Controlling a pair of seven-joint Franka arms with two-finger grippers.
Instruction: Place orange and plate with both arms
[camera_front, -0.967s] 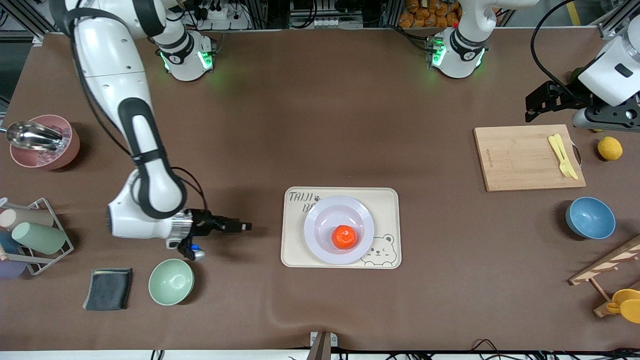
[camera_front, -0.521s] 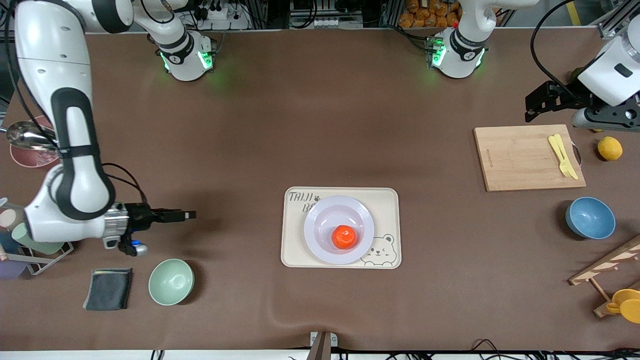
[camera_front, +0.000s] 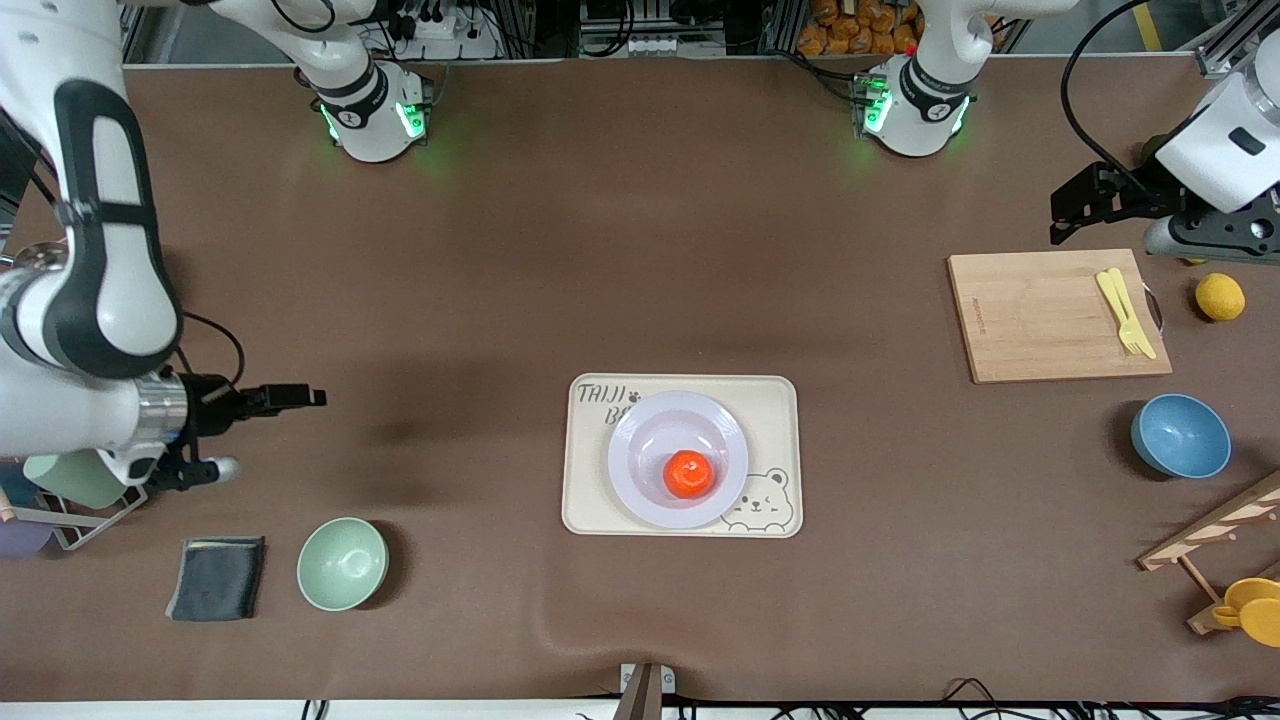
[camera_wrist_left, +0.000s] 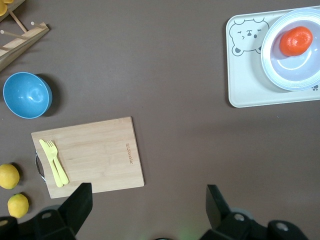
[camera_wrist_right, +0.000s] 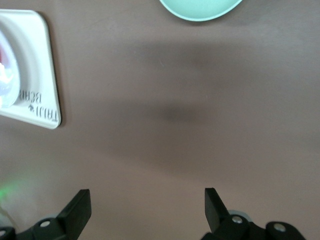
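Right arm: bent low along its end edge of the table, right gripper (camera_front: 300, 396) pointing steeply down over bare mat, fingers spread.
Left gripper (camera_front: 1075, 215): raised near its corner, fingers spread.
Tray (camera_front: 590, 500): table centre.
Plate (camera_front: 640, 420): on tray.
Orange (camera_front: 688, 474): in plate's well.

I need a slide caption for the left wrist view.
Open left claw over table; orange on plate.

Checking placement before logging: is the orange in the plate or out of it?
In. The orange sits in the well of the plate, which rests on the bear-printed tray.
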